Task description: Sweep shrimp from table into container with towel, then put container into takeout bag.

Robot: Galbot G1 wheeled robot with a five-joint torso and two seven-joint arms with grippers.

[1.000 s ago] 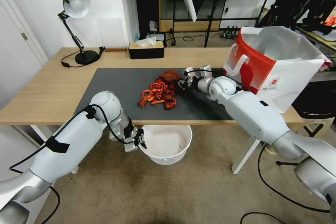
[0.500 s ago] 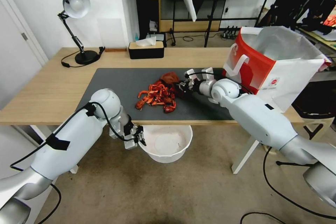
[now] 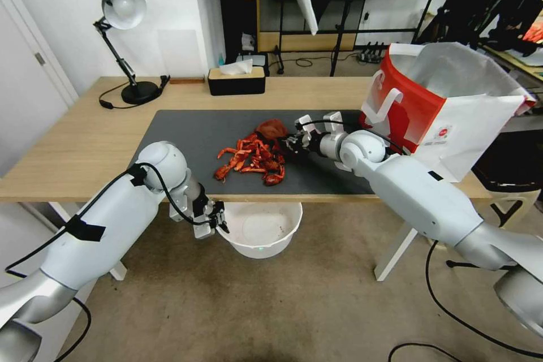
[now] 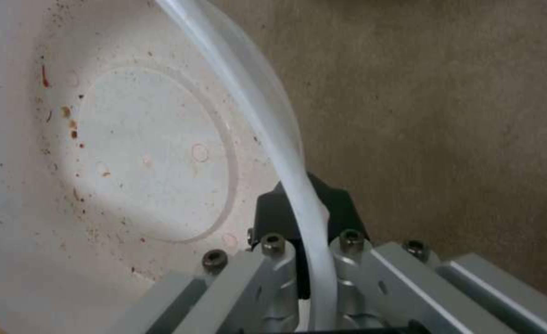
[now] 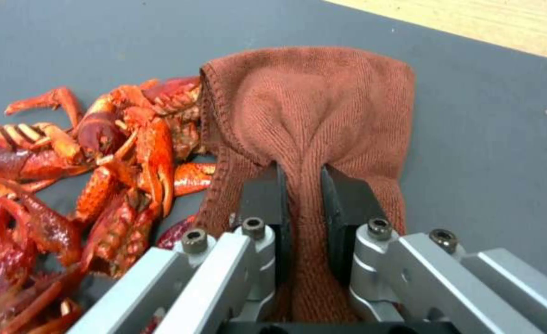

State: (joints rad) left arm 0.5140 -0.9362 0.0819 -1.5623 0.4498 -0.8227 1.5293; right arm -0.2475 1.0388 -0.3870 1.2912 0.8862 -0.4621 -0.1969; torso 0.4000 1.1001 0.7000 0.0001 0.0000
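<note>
Shrimp point(image 3: 251, 157) heaped on dark mat point(image 3: 186, 136) near front edge of table point(image 3: 73, 147), spread in a loose pile of curled shells and claws. Judged light, hard-shelled, glossy and likely slick; prone to scatter or roll rather than slide as one mass, so better pushed broadside than picked.

Towel point(image 5: 310, 116) bunched just behind the heap, its hemmed edge touching the nearest shells. Soft, limp; pinched at a gathered fold in the middle, loose cloth fanning out ahead of the grip as a pushing face.

Right gripper point(image 5: 303, 195) low over the mat, jaws narrow and clamped on that fold. Right arm reached in from the bag side, forearm nearly level, wrist aimed toward the heap.

Container point(image 3: 260, 229) held below the table's front edge, under the heap, mouth up, faint reddish specks inside. Thin, light plastic; rim likely to flex under load.

Left gripper point(image 4: 304, 222) closed on the container's rim, one finger inside, one outside. Left arm bent down beside the table edge.

Takeout bag point(image 3: 447, 96) upright and open at the right end of the table.
</note>
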